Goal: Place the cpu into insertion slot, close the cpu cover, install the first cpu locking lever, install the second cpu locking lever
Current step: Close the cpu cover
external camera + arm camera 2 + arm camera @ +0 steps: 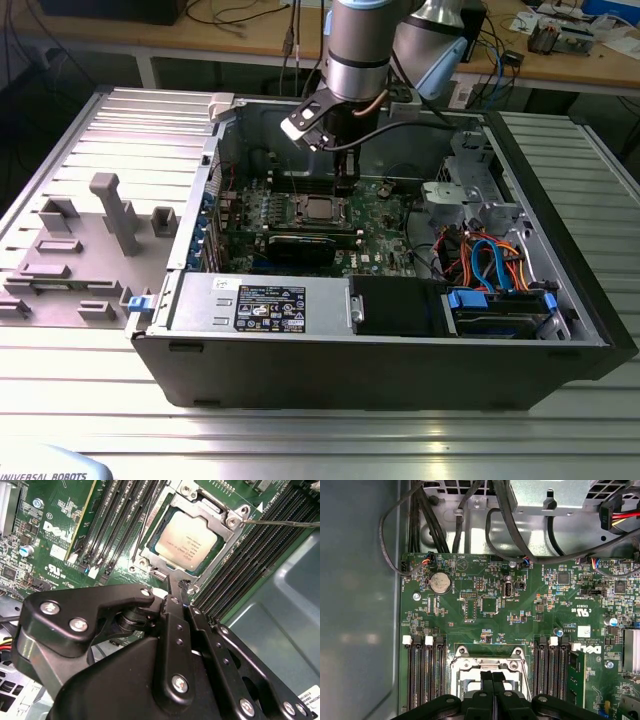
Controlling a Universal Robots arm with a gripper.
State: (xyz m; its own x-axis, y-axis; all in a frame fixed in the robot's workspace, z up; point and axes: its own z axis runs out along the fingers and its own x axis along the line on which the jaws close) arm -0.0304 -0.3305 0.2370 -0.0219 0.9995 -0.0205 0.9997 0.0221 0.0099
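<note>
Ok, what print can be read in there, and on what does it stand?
Flat square silver-grey cpu, top face: printed lines, too small to read.
Green circuit board: white component markings, too small to read.
Black-and-white sticker on the grey metal box: too small to read.

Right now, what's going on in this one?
The arm's gripper is down inside the open computer case, jaws together, its tips at the edge of the cpu cover. The cpu already sits in the insertion slot, and the cover lies flat around it. A thin lever rod sticks out past one corner of the slot; whether it is latched cannot be told.
</note>
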